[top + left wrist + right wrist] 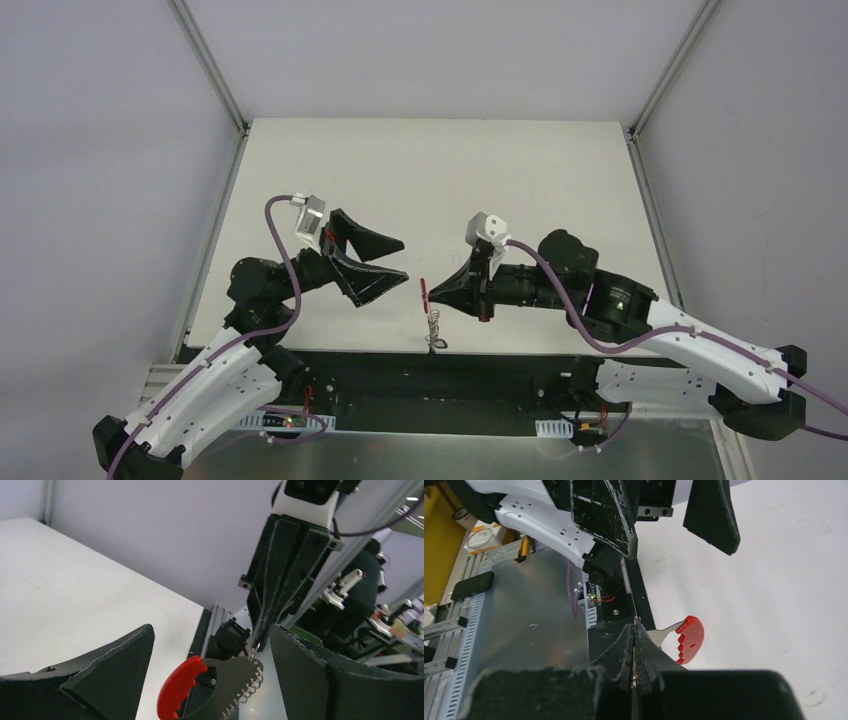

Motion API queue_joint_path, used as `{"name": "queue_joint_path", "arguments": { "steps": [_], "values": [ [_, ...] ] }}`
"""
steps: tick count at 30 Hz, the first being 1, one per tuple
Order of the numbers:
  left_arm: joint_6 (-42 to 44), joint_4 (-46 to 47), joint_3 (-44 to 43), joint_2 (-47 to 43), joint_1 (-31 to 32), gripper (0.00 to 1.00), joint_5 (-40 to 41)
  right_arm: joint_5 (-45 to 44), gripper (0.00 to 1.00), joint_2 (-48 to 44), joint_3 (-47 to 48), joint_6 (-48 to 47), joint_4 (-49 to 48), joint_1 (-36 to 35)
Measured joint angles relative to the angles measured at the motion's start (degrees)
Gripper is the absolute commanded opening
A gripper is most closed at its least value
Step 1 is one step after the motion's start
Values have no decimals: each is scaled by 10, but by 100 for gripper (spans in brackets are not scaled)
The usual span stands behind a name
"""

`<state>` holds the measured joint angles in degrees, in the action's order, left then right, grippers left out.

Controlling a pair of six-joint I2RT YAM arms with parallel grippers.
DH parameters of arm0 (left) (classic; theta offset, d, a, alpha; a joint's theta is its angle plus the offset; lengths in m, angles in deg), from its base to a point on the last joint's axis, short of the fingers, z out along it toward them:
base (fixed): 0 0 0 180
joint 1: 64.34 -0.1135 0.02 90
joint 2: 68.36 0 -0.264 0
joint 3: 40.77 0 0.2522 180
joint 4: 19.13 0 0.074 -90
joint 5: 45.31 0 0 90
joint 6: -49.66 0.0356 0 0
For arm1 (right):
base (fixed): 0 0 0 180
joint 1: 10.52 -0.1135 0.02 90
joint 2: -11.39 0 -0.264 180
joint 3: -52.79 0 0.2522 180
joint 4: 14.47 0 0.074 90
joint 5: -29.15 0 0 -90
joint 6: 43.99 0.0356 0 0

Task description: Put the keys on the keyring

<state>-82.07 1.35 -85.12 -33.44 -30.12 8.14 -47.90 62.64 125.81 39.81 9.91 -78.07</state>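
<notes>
Right gripper, fingers pressed together, pinches the keyring at its tips, red tag jutting alongside. Left gripper gapes wide nearby, not touching it.

You are viewing a keyring whose tag is showing red, its strap grey and its wire coils silver. The left gripper and the right gripper are showing matt black with whitish scuffing. The table is appearing off-white, the cable purple.
</notes>
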Motion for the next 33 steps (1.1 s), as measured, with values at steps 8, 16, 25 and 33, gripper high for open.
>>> {"name": "queue_joint_path", "arguments": {
  "steps": [8,16,25,33],
  "values": [
    [-17,60,7,13,7,90,-48,23,0,-12,22,-3,46,0],
    [14,17,8,84,7,99,-2,-90,0,-46,32,18,138,0],
    [38,15,6,238,7,99,51,-237,0,-123,54,66,235,0],
    [23,13,-147,468,21,99,-31,-398,0,-140,81,102,280,0]
  ]
}}
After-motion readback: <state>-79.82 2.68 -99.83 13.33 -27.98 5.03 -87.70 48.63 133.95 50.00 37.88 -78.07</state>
